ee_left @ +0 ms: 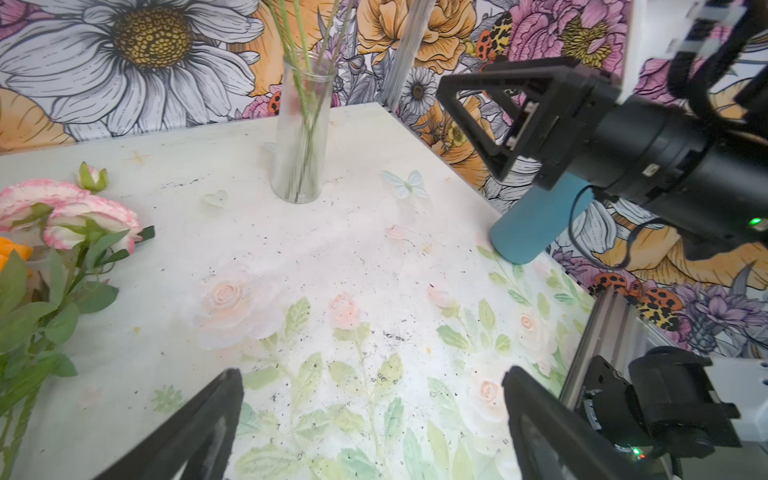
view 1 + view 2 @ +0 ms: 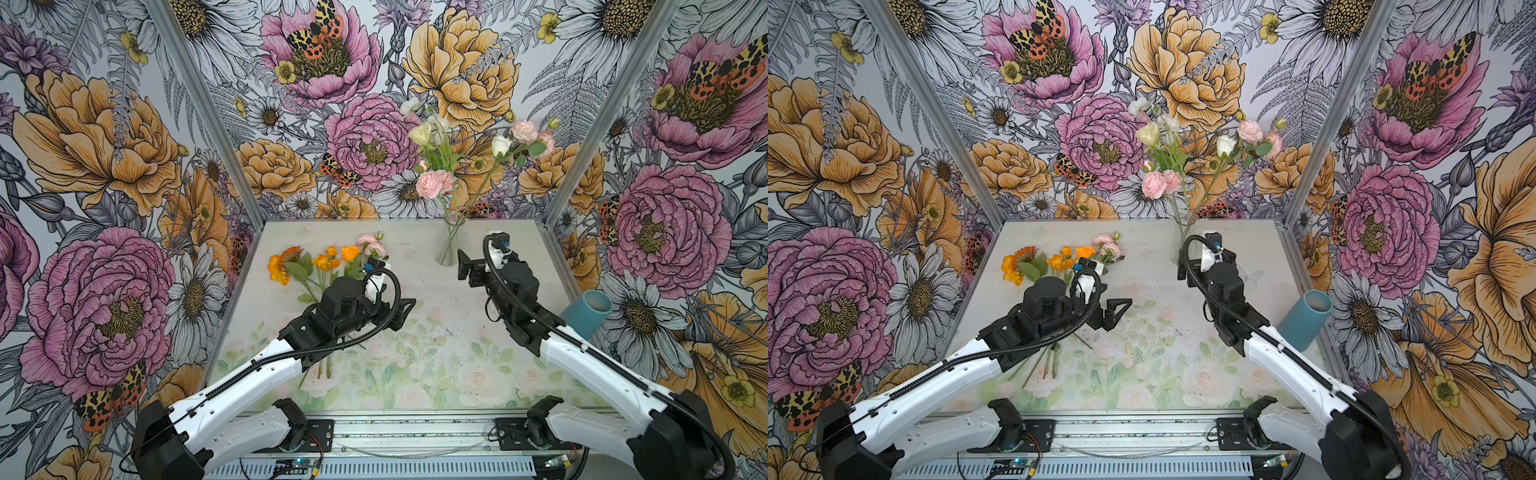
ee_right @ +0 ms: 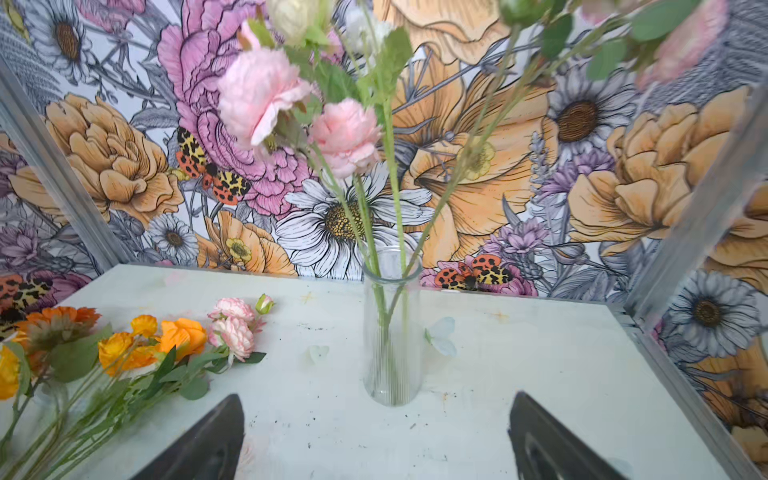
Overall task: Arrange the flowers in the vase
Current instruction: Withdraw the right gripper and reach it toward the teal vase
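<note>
In both top views the loose flowers (image 2: 316,266) (image 2: 1054,262) lie on the left half of the table (image 2: 436,299). Their blooms are at the far end and the stem ends at the near end, so the long axis runs near to far and passes under your left arm (image 2: 249,370). Your left gripper (image 2: 404,312) (image 2: 1117,309) hangs just right of them with its jaws apart, pointing right, away from the stems. It is clearly the nearer arm, and I judge you must swing it left to reach a stem. Your right gripper (image 2: 465,266) is empty and spread, near the vase (image 2: 451,245) at far right, which already holds standing flowers (image 2: 432,183).

In the left wrist view, the loose flowers (image 1: 70,249) lie off to one side of the spread fingers (image 1: 199,428), not between them.

In the right wrist view, the vase (image 3: 392,328) stands straight ahead of the parted jaws, with the loose flowers (image 3: 137,357) well apart from it.
</note>
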Robot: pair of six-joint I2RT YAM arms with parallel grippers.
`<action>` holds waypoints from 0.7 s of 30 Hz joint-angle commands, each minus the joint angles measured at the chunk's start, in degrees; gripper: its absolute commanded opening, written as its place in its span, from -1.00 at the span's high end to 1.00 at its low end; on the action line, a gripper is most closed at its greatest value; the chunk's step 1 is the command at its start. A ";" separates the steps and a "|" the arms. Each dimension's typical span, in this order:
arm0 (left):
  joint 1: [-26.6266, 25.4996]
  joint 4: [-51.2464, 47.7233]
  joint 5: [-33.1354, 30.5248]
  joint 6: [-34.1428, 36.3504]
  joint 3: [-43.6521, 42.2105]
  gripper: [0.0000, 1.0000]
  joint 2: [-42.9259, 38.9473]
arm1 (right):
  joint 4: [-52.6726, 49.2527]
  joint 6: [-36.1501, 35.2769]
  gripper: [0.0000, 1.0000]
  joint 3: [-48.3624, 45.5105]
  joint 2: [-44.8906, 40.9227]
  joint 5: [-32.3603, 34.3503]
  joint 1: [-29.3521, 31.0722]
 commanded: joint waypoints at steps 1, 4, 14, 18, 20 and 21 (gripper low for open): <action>-5.32 0.73 1.52 2.54 3.70 -0.97 3.17 | -27.05 8.55 -0.99 1.31 -12.42 9.42 -0.51; -9.19 4.44 4.56 3.39 6.21 -0.97 7.41 | -41.08 11.28 -0.99 3.89 -22.58 15.87 -0.63; -15.46 13.60 11.44 4.06 13.46 -0.97 21.17 | -59.27 15.76 -0.99 8.45 -27.73 32.44 -2.63; -15.69 14.56 11.34 3.17 14.61 -0.97 23.11 | -59.94 14.68 -0.99 10.25 -20.96 23.86 -9.96; -15.83 15.21 11.40 3.17 14.47 -0.97 23.07 | -59.71 14.87 -0.99 9.79 -19.91 22.36 -12.64; -15.92 15.50 11.32 3.07 14.20 -0.97 22.91 | -59.54 15.06 -0.99 9.26 -19.66 22.64 -13.52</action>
